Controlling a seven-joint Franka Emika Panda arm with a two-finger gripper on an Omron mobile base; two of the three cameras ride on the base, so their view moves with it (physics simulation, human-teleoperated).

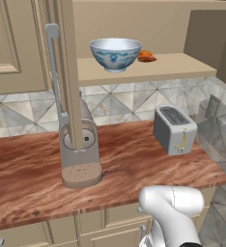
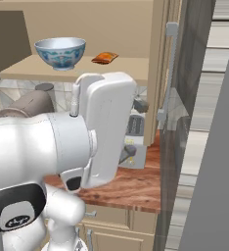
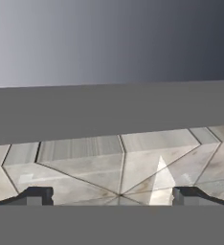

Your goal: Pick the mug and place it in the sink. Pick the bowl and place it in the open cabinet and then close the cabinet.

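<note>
On cabinet (image 1: pixel 148 72) shelf, bowl (image 1: pixel 115 53) upright; hand (image 3: pixel 112 196) wide — no legible writing

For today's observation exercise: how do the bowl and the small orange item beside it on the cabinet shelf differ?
The bowl is large, round and white with a blue pattern; the orange item is much smaller. The bowl stands tall and open-topped; the orange item lies low. Both rest on the open cabinet shelf.
</note>
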